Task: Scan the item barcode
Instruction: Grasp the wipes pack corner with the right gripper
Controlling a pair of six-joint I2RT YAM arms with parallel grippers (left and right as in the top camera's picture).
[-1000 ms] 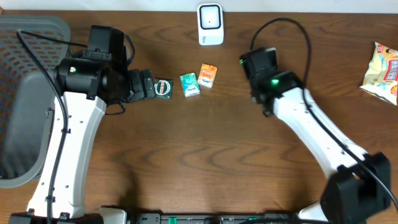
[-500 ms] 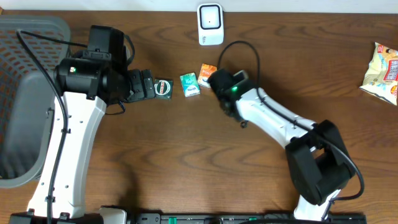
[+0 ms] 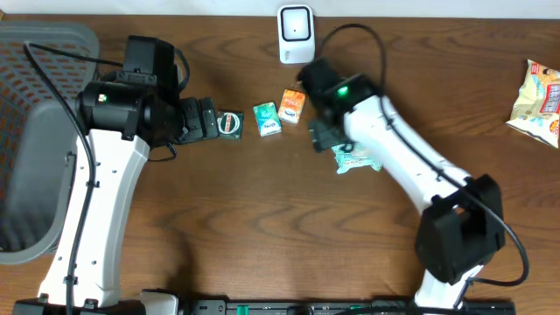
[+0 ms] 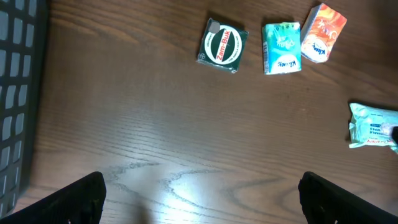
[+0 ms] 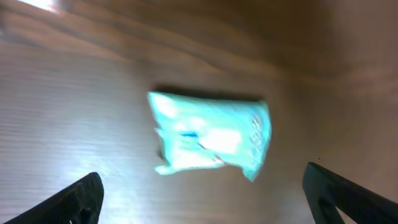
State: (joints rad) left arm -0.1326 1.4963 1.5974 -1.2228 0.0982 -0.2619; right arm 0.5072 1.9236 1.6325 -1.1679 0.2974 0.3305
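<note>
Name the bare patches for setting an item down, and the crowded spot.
Bare: front middle between left arm and right arm; also from that arm to snack bag. Crowded: below the scanner, around tin, green pack, orange pack and wipes packet.

A dark brown wooden table [image 3: 262, 219] fills every view. Soft glare [image 4: 168, 186] whitens its grain just ahead of the left gripper [image 4: 208, 208].

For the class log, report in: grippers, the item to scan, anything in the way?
Left gripper open, empty. Right gripper open above teal packet, which lies flat on table, not held. Orange box sits between packet and white scanner.
</note>
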